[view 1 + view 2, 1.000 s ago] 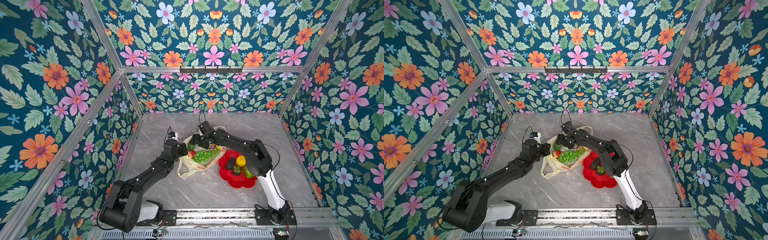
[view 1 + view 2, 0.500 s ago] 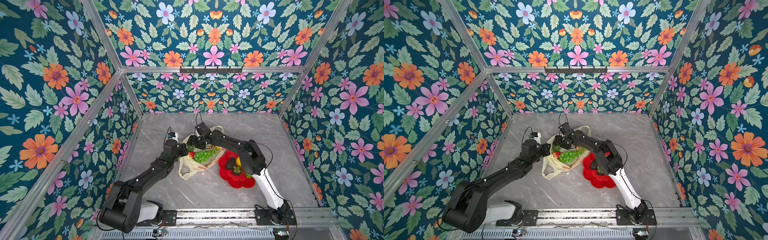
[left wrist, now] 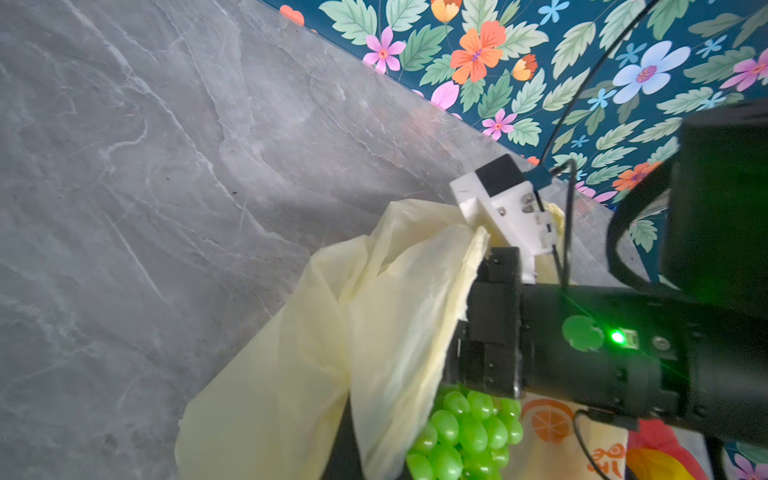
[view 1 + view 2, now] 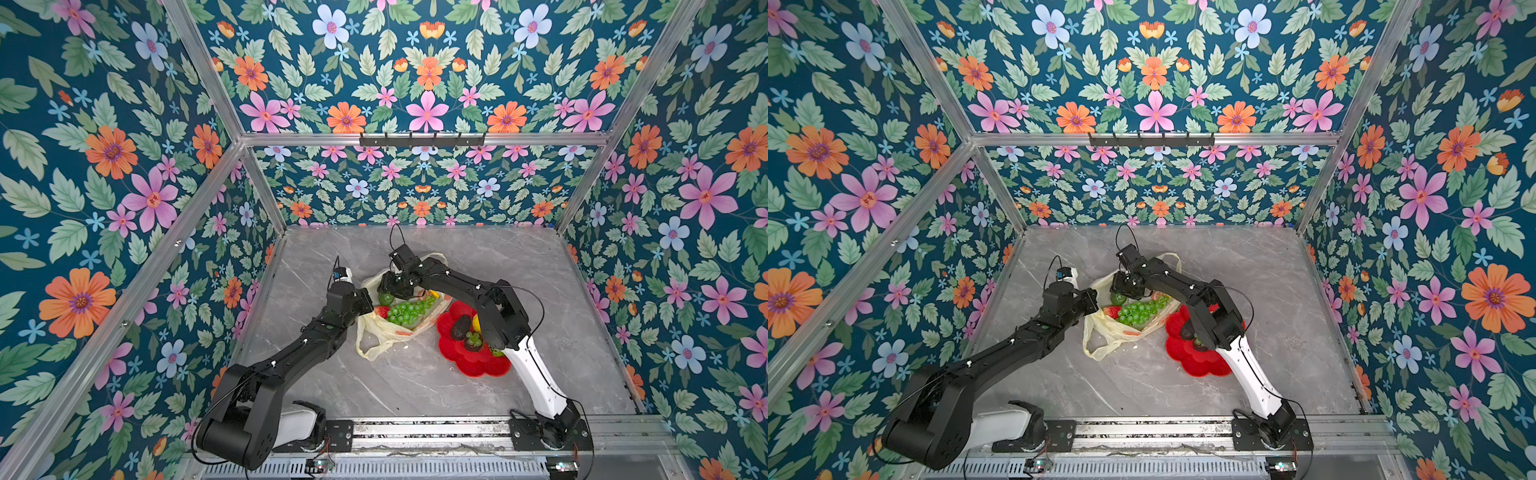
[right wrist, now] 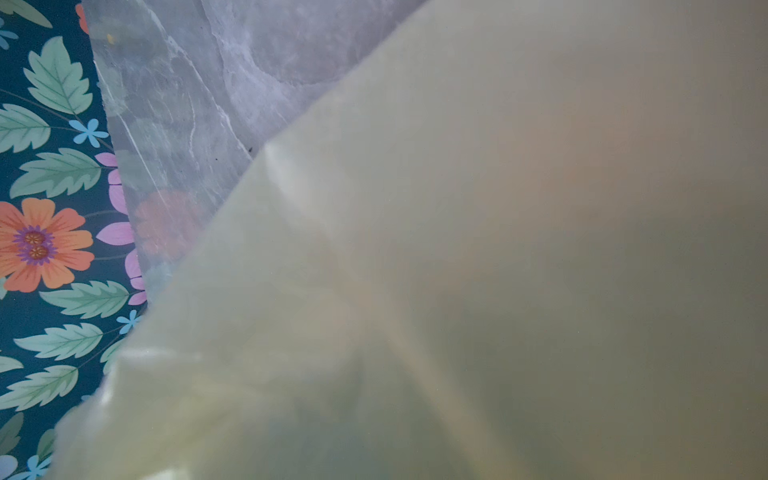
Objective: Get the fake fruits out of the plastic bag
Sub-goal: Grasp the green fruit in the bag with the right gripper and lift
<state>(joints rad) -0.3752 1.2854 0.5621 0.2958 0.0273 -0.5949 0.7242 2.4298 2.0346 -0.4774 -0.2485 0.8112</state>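
Red plate point(image 4: 478, 363) nearest on the counter point(image 4: 415, 386), partly under the right elbow. Just left lies the plastic bag point(image 4: 376, 332), mouth facing left. Inside it, the grape bunch point(image 4: 405, 311) runs near-left to far-right, with the strawberry point(image 4: 382, 311) and dark green fruit point(image 4: 385, 298) alongside. Left tool point(image 4: 365, 301) is clenched on the bag rim. Right tool point(image 4: 395, 286) sits farthest, in the mouth; it is half open and closing. The elbow has since swung left, hiding most of the lemon point(image 4: 476, 323).
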